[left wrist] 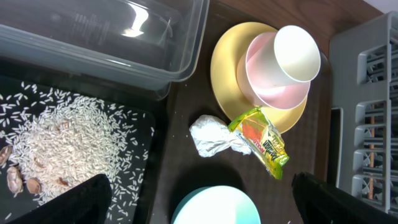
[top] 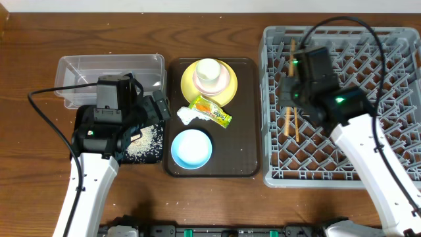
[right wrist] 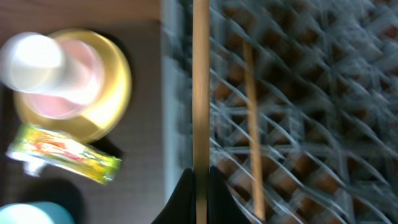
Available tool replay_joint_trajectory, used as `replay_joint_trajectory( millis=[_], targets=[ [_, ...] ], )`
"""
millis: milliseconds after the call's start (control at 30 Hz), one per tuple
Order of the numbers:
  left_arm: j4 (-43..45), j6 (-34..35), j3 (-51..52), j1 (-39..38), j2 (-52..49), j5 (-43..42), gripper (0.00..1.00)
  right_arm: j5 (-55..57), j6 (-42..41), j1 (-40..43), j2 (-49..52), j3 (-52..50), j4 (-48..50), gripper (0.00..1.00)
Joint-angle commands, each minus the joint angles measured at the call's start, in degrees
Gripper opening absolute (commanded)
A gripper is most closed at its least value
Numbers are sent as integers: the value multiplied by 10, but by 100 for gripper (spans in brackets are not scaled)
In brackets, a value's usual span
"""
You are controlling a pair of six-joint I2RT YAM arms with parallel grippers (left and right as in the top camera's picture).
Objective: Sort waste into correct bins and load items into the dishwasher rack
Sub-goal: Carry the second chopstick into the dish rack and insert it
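Rice (top: 141, 146) in black tray (left wrist: 18, 70) left of brown tray (top: 243, 151); chopstick (right wrist: 252, 124) in rack (top: 388, 85) right. R gripper (right wrist: 200, 180) pinches second chopstick (right wrist: 200, 93); L gripper (left wrist: 202, 202) wide, empty. Wood table (top: 39, 39).

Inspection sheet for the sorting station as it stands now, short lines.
surface: brown wooden table.
job's things: white rice grains in shallow black tray; clear plastic tub, no waste seen inside; yellow-green snack wrapper touching crumpled white tissue; small white cup in pale pink bowl on yellow plate; light blue bowl; one thin wooden chopstick lying in grey plastic rack.
clutter: brown serving tray under dishes and wrapper.
grippers: left gripper open, empty; right gripper shut on second chopstick over rack.
cables: black cable loops at left; another arcs over rack.
surroundings: nothing seen.
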State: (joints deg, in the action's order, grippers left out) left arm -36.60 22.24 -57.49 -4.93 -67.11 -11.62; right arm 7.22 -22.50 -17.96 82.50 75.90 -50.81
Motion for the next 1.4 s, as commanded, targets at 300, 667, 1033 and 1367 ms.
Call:
replay_joint_trajectory(
  millis=[300,667,1033,1367],
  targets=[
    [0,-5,-8,3,-2,3,96,-2,36,41,87,2,-26,1],
    [0,-5,-8,3,-2,3,95,-16,81,49,163,2,-18,1],
    [0,-5,-8,3,-2,3,95,-54,110,49,188,2,7,1],
    [0,-5,-8,3,-2,3,95,-53,104,49,189,2,38,1]
  ],
)
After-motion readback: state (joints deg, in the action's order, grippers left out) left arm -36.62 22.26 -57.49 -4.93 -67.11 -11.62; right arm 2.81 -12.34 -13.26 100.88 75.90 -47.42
